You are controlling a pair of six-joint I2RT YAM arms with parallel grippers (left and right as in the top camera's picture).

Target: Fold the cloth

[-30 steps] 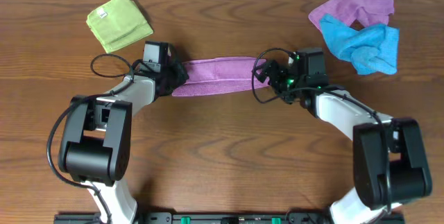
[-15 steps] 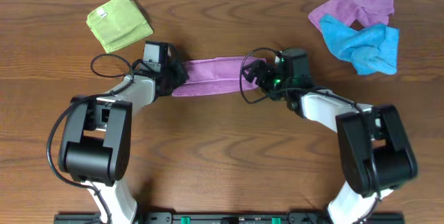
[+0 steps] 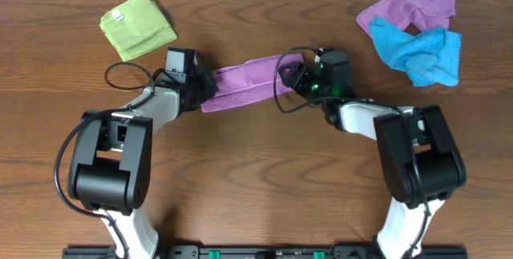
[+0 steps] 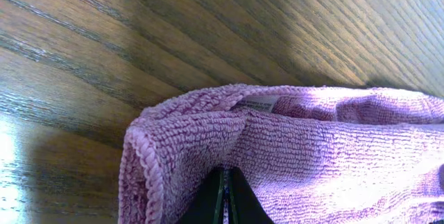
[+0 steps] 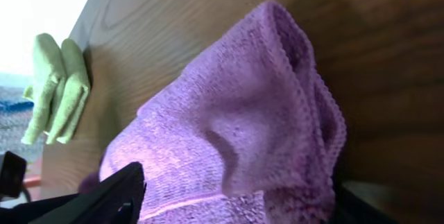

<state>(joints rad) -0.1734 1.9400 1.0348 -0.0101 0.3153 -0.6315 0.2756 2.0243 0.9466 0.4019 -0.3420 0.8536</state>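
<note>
The lilac cloth (image 3: 247, 82) lies as a narrow folded strip between my two grippers, its right end raised and tilted toward the back. My left gripper (image 3: 200, 92) is shut on the strip's left end. In the left wrist view the closed jaws (image 4: 225, 197) pinch the cloth (image 4: 326, 148) just below its white tag (image 4: 260, 102). My right gripper (image 3: 298, 74) is closing on the right end. In the right wrist view the bunched cloth (image 5: 229, 120) fills the space between the fingers (image 5: 236, 203).
A folded lime-green cloth (image 3: 138, 25) lies at the back left and also shows in the right wrist view (image 5: 59, 89). A second purple cloth (image 3: 405, 9) lies crumpled at the back right under a bright blue cloth (image 3: 421, 50). The table is brown wood (image 3: 256, 179).
My right gripper has moved left toward the left gripper, closing on the cloth's right end. The strip is shorter and now slants up at the right. The left arm has not moved.
</note>
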